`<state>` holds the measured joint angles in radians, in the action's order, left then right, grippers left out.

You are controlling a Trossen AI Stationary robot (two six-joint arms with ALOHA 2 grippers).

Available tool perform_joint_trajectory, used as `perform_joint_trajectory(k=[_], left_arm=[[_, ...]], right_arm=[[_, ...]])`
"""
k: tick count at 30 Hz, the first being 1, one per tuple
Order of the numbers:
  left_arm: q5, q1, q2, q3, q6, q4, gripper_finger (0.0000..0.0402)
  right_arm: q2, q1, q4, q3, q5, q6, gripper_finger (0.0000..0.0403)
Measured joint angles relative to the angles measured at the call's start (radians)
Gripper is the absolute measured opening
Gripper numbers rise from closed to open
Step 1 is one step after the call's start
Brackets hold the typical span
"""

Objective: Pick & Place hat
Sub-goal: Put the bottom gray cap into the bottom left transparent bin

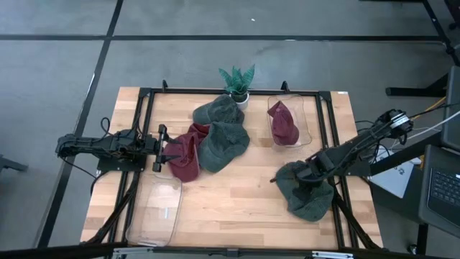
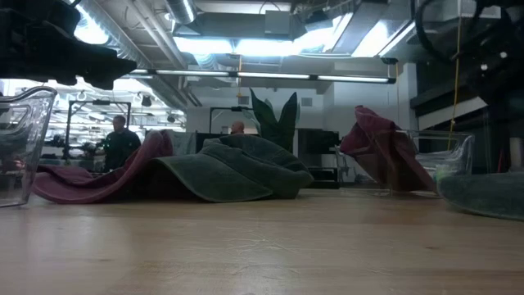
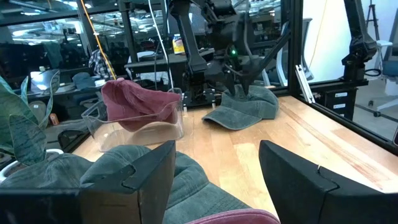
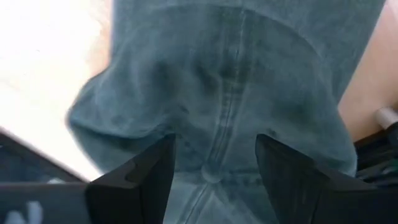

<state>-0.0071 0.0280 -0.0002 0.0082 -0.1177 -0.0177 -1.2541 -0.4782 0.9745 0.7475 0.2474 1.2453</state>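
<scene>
Several caps lie on the table. A green cap [image 1: 310, 193] sits near the right edge, and my right gripper [image 1: 305, 173] is over its crown [image 4: 217, 93], open, one finger on each side of the top button [image 4: 211, 177]. My left gripper [image 1: 159, 147] hovers open at the left edge of a maroon cap [image 1: 183, 155], touching nothing. That cap lies against a green cap [image 1: 224, 144]. Another green cap [image 1: 215, 109] lies by the plant. A second maroon cap [image 1: 283, 122] rests inside the far clear bin [image 1: 307, 119]. My right gripper comes at the green cap's crown [image 3: 241, 98] from above, pointing down, its fingers [image 4: 134, 180] spread across the centre seam. I cannot tell whether the fingertips touch the cloth. The cap lies flat on the table.
An empty clear bin [image 1: 154, 210] stands at the near left. A potted plant [image 1: 237, 83] stands at the far edge. Bare wood [image 1: 237, 194] lies in the near middle. A black frame [image 1: 327, 115] borders the table. People [image 2: 119, 143] stand in the room behind.
</scene>
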Motion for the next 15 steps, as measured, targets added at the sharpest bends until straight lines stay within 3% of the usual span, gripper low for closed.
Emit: perform_joint_trajectory(k=[10, 15], left_arm=[[0.000, 0.000, 0.000, 0.000, 0.000, 0.000, 0.0229], [0.000, 0.000, 0.000, 0.000, 0.000, 0.000, 0.0230]], right_arm=[[-0.200, -0.042, -0.033, -0.001, -0.142, -0.023, 0.0221], [-0.287, -0.042, -0.124, -0.001, -0.148, -0.067, 0.0221]])
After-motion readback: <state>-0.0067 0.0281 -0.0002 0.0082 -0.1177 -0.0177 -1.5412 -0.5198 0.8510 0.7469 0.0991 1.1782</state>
